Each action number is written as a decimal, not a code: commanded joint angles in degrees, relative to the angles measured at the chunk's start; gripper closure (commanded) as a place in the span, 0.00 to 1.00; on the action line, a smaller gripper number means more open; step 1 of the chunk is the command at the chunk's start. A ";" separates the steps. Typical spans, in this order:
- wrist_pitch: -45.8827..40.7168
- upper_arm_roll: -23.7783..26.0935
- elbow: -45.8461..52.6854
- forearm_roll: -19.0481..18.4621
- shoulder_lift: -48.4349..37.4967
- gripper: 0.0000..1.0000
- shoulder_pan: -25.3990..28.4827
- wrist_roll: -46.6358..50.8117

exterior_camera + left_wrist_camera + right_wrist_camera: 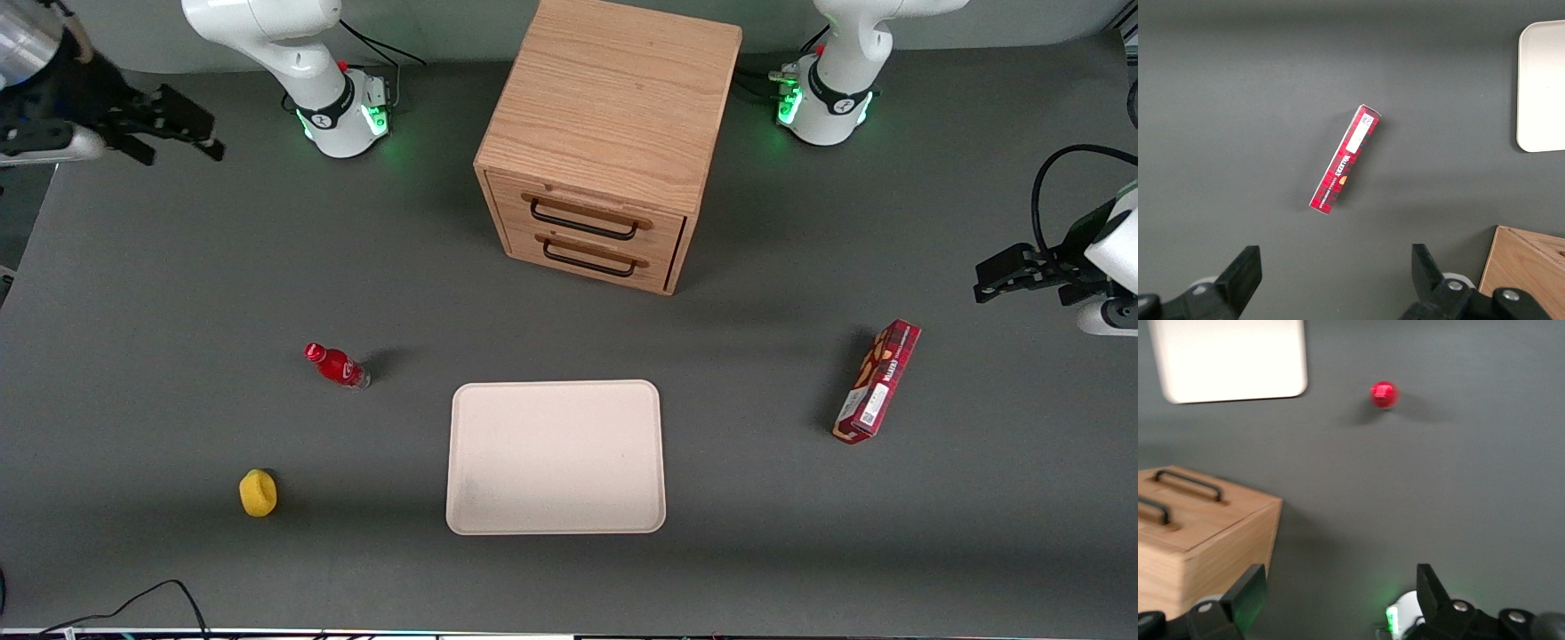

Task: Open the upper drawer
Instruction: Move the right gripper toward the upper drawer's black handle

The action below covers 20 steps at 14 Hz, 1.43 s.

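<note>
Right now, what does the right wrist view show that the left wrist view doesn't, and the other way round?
Only the right wrist view shows the red bottle, standing upright, and the cabinet's front with the upper drawer shut and the lower drawer shut too. The working gripper hangs high above the table, fingers spread open and holding nothing.

Only the left wrist view shows the red box, lying flat on the table.

Both show a corner of the white tray, part of the wooden cabinet and the grey table.
</note>
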 commanded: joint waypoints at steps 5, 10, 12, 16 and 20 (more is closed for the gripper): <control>-0.06 12.07 19.60 12.15 22.59 0.00 -0.21 -22.34; 8.27 20.22 19.34 18.78 32.79 0.00 0.14 -31.09; 11.27 23.66 19.42 16.67 37.62 0.00 0.23 -30.92; 18.12 29.03 18.72 11.56 44.05 0.00 1.72 -30.13; 23.58 31.06 16.61 9.28 46.52 0.00 3.65 -25.73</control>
